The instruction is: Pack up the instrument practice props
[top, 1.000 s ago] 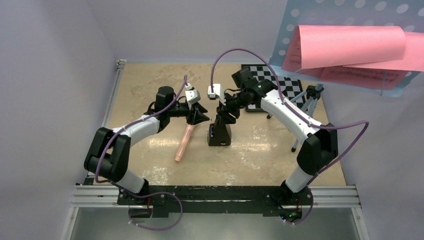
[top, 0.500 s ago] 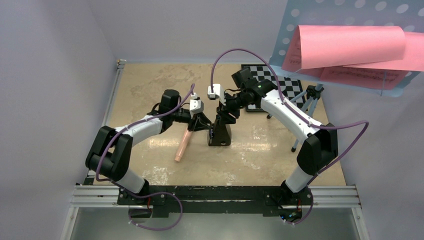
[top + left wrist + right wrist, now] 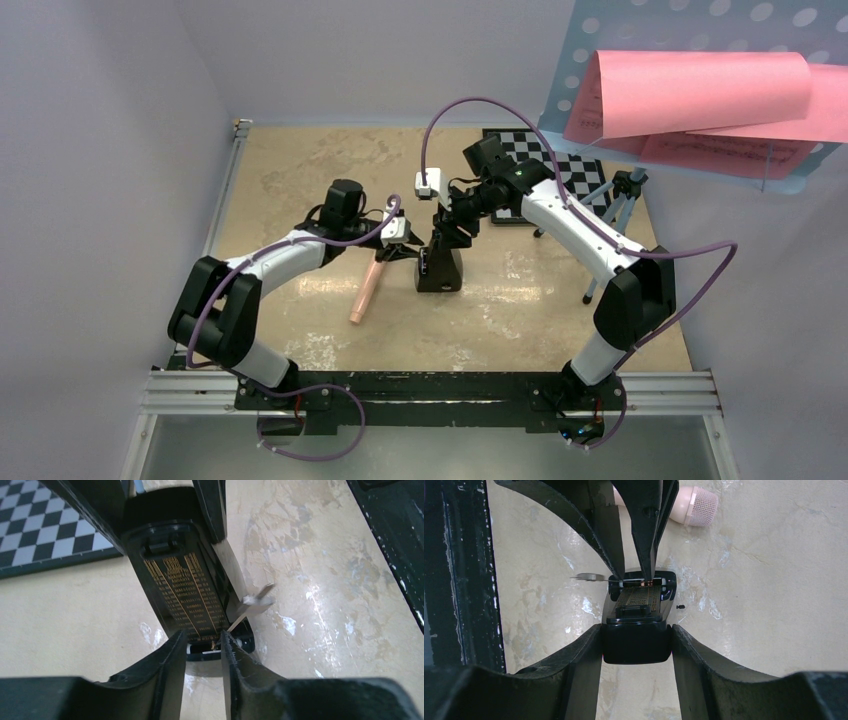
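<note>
Right gripper (image 3: pixel 636 632) is clamped on top of the metronome (image 3: pixel 439 268), middle of the table (image 3: pixel 300 190). Left gripper (image 3: pixel 202 639) fingers are nearly together at its base, can't tell if pinching anything. Microphone (image 3: pixel 366 287) lies at its 9 o'clock.

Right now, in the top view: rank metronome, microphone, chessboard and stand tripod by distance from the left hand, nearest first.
1. and 2. Too close to call: the metronome, at the left hand fingertips, on its right; the microphone, just on its near left.
3. The chessboard, back right.
4. The stand tripod, farthest, right side.
</note>
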Robot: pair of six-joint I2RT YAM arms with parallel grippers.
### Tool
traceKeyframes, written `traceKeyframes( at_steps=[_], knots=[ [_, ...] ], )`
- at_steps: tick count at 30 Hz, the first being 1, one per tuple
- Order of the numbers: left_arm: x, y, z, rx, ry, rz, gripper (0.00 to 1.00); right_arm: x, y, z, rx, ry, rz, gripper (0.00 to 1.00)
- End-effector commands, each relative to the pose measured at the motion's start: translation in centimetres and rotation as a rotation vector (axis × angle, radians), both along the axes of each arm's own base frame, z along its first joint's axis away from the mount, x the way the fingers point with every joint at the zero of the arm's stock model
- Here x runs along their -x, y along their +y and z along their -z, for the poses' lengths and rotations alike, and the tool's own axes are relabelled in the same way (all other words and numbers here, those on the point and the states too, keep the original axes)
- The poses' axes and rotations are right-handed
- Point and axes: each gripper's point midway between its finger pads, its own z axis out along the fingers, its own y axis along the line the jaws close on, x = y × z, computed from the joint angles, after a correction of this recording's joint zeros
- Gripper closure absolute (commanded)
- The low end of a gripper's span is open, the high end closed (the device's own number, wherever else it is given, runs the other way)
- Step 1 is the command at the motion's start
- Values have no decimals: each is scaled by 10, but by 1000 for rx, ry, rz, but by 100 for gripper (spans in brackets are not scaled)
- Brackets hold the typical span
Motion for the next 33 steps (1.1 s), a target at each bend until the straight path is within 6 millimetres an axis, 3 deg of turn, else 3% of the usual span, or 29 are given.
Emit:
traceKeyframes(
  at_steps=[1, 8, 15, 19, 22, 26, 33],
  knots=[
    [1, -16, -39, 111, -85, 50, 73, 9, -1, 28, 68, 79, -8, 100],
    [2, -18, -42, 123, -52, 40, 91, 10, 1, 28, 64, 86, -9, 100],
    [-4, -18, -41, 130, 0, -30, 93, 7, 3, 28, 54, 93, 3, 100],
    [-13, -7, -31, 83, -65, -95, 81, 7, 3, 29, 58, 89, 5, 100],
    [-4, 0, -18, 18, -115, -36, 72, 9, 2, 30, 57, 97, 3, 100],
    [2, 1, -19, 4, -178, 31, 63, 9, 3, 31, 58, 101, 1, 100],
    [7, -6, -29, 33, -126, 70, 63, 6, 4, 29, 57, 91, 4, 100]
  ],
)
